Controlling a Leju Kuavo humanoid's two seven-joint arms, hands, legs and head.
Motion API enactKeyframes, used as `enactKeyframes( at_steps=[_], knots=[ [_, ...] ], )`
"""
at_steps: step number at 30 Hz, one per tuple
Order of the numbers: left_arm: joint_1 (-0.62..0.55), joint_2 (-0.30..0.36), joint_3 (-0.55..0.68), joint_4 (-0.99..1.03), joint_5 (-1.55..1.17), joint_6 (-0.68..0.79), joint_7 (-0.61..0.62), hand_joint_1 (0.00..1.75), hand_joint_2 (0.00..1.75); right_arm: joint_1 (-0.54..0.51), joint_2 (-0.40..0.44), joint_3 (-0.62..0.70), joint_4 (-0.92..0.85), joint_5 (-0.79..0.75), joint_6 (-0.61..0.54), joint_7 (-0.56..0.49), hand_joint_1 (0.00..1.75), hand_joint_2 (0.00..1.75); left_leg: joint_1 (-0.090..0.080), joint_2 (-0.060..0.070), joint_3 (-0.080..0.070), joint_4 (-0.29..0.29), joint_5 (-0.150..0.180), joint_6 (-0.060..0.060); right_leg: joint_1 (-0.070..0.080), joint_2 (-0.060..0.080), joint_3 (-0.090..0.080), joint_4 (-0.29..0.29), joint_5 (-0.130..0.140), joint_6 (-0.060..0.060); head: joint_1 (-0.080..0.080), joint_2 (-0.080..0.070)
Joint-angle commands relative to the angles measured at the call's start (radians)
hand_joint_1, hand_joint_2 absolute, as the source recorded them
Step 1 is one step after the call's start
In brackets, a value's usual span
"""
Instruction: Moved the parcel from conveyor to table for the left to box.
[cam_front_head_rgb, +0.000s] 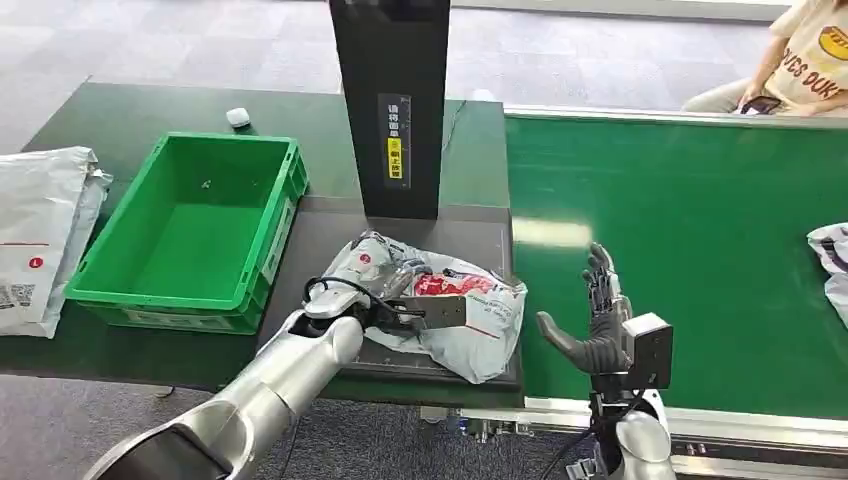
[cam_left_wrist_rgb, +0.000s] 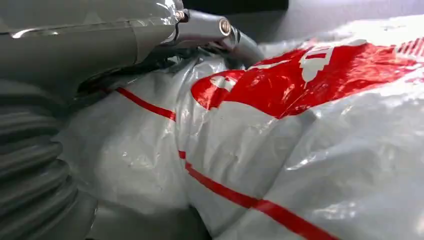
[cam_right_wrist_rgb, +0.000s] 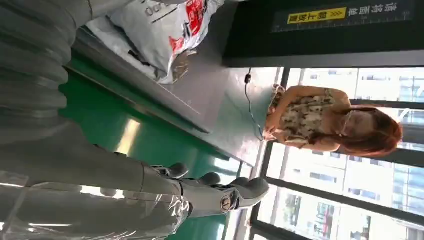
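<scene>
Grey-white plastic film with red print forms the parcel (cam_front_head_rgb: 450, 310), a soft mailer bag that lies crumpled on the dark platform (cam_front_head_rgb: 330, 235) just left of the conveyor (cam_front_head_rgb: 700, 230) and right of the green crate (cam_front_head_rgb: 190, 225). My left hand (cam_front_head_rgb: 395, 310) rests on the near-left part of the parcel; in the left wrist view its thumb (cam_left_wrist_rgb: 220, 30) lies over the wrinkled film, and I judge the fingers to be closed on a fold, though the contact itself is partly hidden. The bag looks light, limp and slippery: it will sag and shift under lift, so the hold should gather a thick bunch of film near the bulk of the contents, not a loose edge. Nothing suggests fragile contents, but that cannot be confirmed. My right hand (cam_front_head_rgb: 600, 325) stands upright above the belt at its near-left edge, fingers spread, holding nothing. A black upright column (cam_front_head_rgb: 392, 100) with a yellow label stands at the far side of the platform. Another white parcel (cam_front_head_rgb: 45, 235) lies on the table at far left, and a further bag (cam_front_head_rgb: 830, 265) sits at the right edge of the belt. A seated person (cam_front_head_rgb: 790, 60) is beyond the conveyor, far right.
</scene>
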Motion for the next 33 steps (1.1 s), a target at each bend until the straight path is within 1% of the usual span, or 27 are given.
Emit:
enactKeyframes(
  at_steps=[1, 2, 4, 5, 8, 15, 16, 17, 18, 19, 21, 22, 24, 26, 27, 28, 29, 30, 31, 33],
  knots=[
    [0.032, 0.026, 0.074, 0.029, 0.044, 0.210, -0.073, 1.75, 1.75, 0.046, 0.016, -0.046, -0.014, -0.001, 0.007, -0.003, 0.00, 1.75, 0.000, 0.003, 0.002, -0.003, 0.001, -0.001, 0.000, 0.002, 0.001, -0.002, 0.001, -0.002, 0.000, 0.000],
    [0.029, 0.025, 0.074, 0.029, 0.044, 0.209, -0.073, 1.75, 1.75, 0.049, 0.015, -0.048, -0.015, -0.002, 0.006, -0.003, 0.00, 1.75, 0.000, 0.002, 0.002, -0.002, 0.000, -0.001, 0.000, 0.002, 0.001, -0.001, 0.001, -0.002, 0.000, 0.000],
    [0.049, 0.030, 0.104, -0.025, 0.069, 0.274, -0.140, 1.75, 1.75, 0.059, 0.011, -0.051, -0.037, -0.001, 0.008, -0.002, 0.00, 1.75, 0.000, 0.002, 0.002, -0.002, 0.001, -0.002, 0.000, 0.001, 0.001, -0.002, 0.001, -0.002, 0.000, 0.000],
    [0.047, 0.030, 0.105, -0.026, 0.069, 0.273, -0.140, 1.75, 1.75, 0.058, 0.009, -0.052, -0.038, -0.001, 0.008, -0.002, 0.00, 1.75, 0.000, 0.001, 0.001, -0.001, 0.001, -0.002, 0.001, 0.001, 0.000, -0.001, 0.001, -0.002, 0.000, 0.000],
    [0.082, 0.043, 0.115, -0.114, 0.079, 0.394, -0.230, 1.75, 1.75, 0.066, 0.010, -0.065, -0.056, -0.011, 0.005, 0.000, 0.00, 1.75, 0.000, 0.001, -0.001, -0.001, 0.001, -0.002, 0.001, 0.001, -0.001, 0.000, 0.000, -0.002, 0.000, 0.000],
    [0.095, 0.048, 0.120, -0.141, 0.087, 0.406, -0.245, 1.75, 1.75, 0.068, 0.009, -0.067, -0.064, -0.013, 0.006, 0.002, 0.00, 1.75, 0.000, 0.002, -0.004, -0.001, 0.001, -0.002, 0.000, 0.001, -0.004, -0.001, 0.000, -0.002, 0.000, 0.000],
    [0.116, 0.057, 0.126, -0.187, 0.099, 0.475, -0.299, 1.75, 1.75, 0.070, 0.010, -0.070, -0.067, -0.017, 0.005, 0.004, 0.00, 1.75, 0.001, 0.001, -0.005, 0.000, 0.001, -0.002, 0.001, 0.001, -0.005, 0.000, 0.000, -0.001, 0.000, 0.000],
    [0.156, 0.079, 0.115, -0.278, 0.098, 0.580, -0.373, 1.75, 1.75, 0.074, 0.008, -0.072, -0.075, -0.022, 0.006, 0.006, 0.00, 1.75, 0.000, 0.002, -0.004, -0.001, 0.001, -0.002, 0.000, 0.001, -0.005, -0.001, 0.000, -0.002, 0.000, 0.000],
    [0.194, 0.091, 0.125, -0.356, 0.125, 0.626, -0.415, 1.75, 1.75, 0.075, 0.009, -0.076, -0.079, -0.028, 0.004, 0.008, 0.00, 1.75, 0.000, 0.002, -0.005, -0.001, 0.001, -0.002, 0.000, 0.001, -0.006, -0.001, 0.000, -0.001, 0.000, 0.000],
    [0.259, 0.125, 0.109, -0.517, 0.132, 0.678, -0.465, 1.75, 1.75, 0.075, 0.008, -0.081, -0.078, -0.037, -0.001, 0.008, 0.00, 1.75, 0.000, 0.003, -0.004, -0.002, 0.000, -0.002, 0.000, 0.002, -0.005, -0.001, 0.000, -0.002, 0.000, 0.000],
    [0.337, 0.169, 0.090, -0.718, 0.128, 0.697, -0.473, 1.75, 1.75, 0.071, 0.007, -0.091, -0.067, -0.054, -0.011, 0.006, 0.00, 1.75, 0.000, 0.003, -0.006, -0.001, 0.000, -0.002, 0.000, 0.002, -0.007, -0.001, 0.000, -0.001, 0.000, 0.000],
    [0.386, 0.196, 0.078, -0.844, 0.127, 0.697, -0.467, 1.75, 1.75, 0.076, 0.000, -0.096, -0.067, -0.062, -0.020, 0.003, 0.00, 1.75, 0.000, 0.005, -0.004, -0.002, 0.000, -0.002, 0.000, 0.004, -0.006, -0.001, 0.000, -0.002, 0.000, 0.000],
    [0.454, 0.240, 0.068, -0.992, 0.133, 0.679, -0.458, 1.75, 1.75, 0.094, 0.005, -0.119, -0.084, -0.075, -0.028, -0.005, 0.00, 1.75, 0.000, 0.006, -0.003, -0.002, -0.002, -0.002, 0.001, 0.005, -0.005, -0.001, -0.001, -0.002, 0.000, 0.000],
    [0.539, 0.276, 0.124, -1.090, 0.095, 0.694, -0.393, 1.75, 1.75, 0.126, 0.018, -0.152, -0.118, -0.077, -0.031, -0.009, 0.00, 1.75, 0.000, 0.003, -0.005, -0.001, -0.001, -0.002, 0.000, 0.003, -0.007, 0.000, -0.002, -0.002, 0.000, 0.000],
    [0.575, 0.292, 0.164, -1.127, 0.065, 0.712, -0.373, 1.75, 1.75, 0.142, 0.024, -0.171, -0.134, -0.080, -0.029, -0.011, 0.00, 1.75, 0.000, 0.005, -0.003, -0.002, -0.002, -0.002, 0.000, 0.004, -0.005, -0.001, -0.003, -0.002, 0.000, 0.000],
    [0.609, 0.308, 0.210, -1.164, 0.042, 0.743, -0.373, 1.75, 1.75, 0.154, 0.028, -0.186, -0.146, -0.079, -0.022, -0.013, 0.00, 1.75, 0.000, 0.005, -0.004, -0.002, -0.002, -0.002, 0.000, 0.004, -0.006, -0.001, -0.003, -0.002, 0.000, 0.000],
    [0.646, 0.330, 0.269, -1.209, 0.009, 0.788, -0.378, 1.75, 1.75, 0.164, 0.032, -0.204, -0.151, -0.077, -0.017, -0.013, 0.00, 1.75, 0.000, 0.007, -0.001, -0.004, -0.004, -0.002, 0.001, 0.006, -0.004, -0.002, -0.003, -0.002, 0.000, 0.000],
    [0.662, 0.341, 0.297, -1.230, 0.016, 0.786, -0.395, 1.75, 1.75, 0.167, 0.034, -0.214, -0.151, -0.077, -0.008, -0.017, 0.00, 1.75, 0.000, 0.007, -0.003, -0.003, -0.004, -0.002, 0.000, 0.006, -0.005, -0.001, -0.004, -0.002, 0.000, 0.000],
    [0.679, 0.343, 0.343, -1.249, -0.035, 0.820, -0.384, 1.75, 1.75, 0.172, 0.035, -0.222, -0.150, -0.077, -0.005, -0.017, 0.00, 1.75, 0.001, 0.008, -0.001, -0.003, -0.005, -0.003, 0.001, 0.007, -0.004, -0.001, -0.005, -0.003, 0.000, 0.000],
    [0.718, 0.344, 0.455, -1.287, -0.099, 0.850, -0.325, 1.75, 1.75, 0.190, 0.048, -0.238, -0.162, -0.073, 0.008, -0.026, 0.00, 1.75, 0.001, 0.005, -0.005, -0.002, -0.004, -0.003, 0.001, 0.004, -0.007, 0.000, -0.005, -0.003, 0.000, 0.000]
  ],
)
